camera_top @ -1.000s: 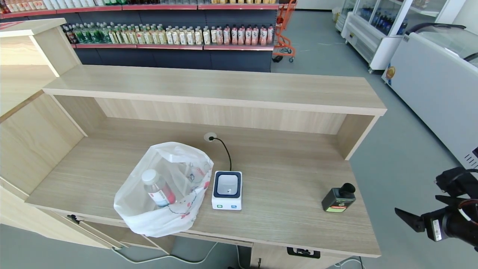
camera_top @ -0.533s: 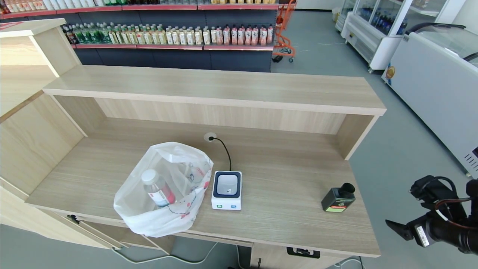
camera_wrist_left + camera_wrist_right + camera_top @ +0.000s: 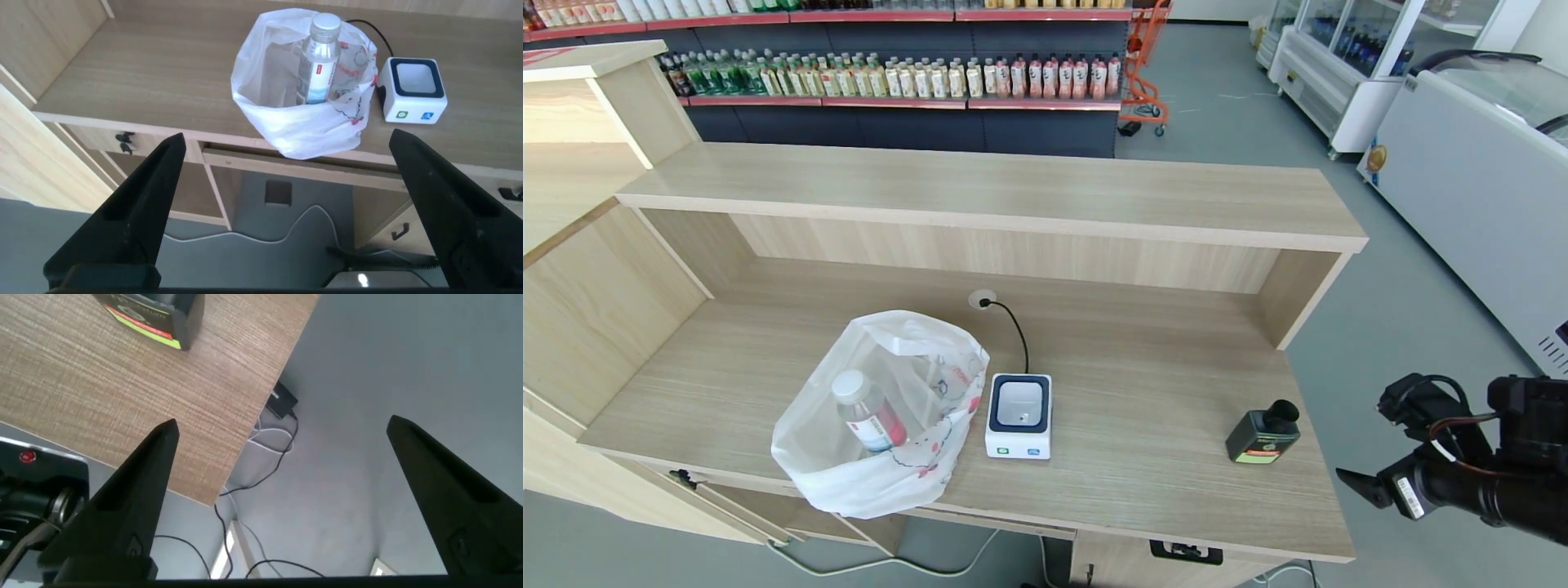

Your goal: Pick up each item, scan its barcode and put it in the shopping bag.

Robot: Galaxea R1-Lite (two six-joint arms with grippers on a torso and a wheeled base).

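Dark bottle (image 3: 1262, 433) stands near counter's (image 3: 1143, 384) front right corner: rigid, likely light, slick. Take your hold on flat sides below cap. Your right gripper (image 3: 282, 422), left gripper (image 3: 286, 135): jaws spread, empty.

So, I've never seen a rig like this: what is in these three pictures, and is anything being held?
It is a two-armed robot at a shop checkout counter. The head view looks down from the robot's head. The other two come from cameras on its wrists; the dark wedges there are gripper fingers. On the counter stand a white shopping bag with a clear bottle inside, a scanner beside it, and a small dark bottle near the right end. The left gripper is open in front of the counter; the right gripper is open past its right end. Neither holds anything.
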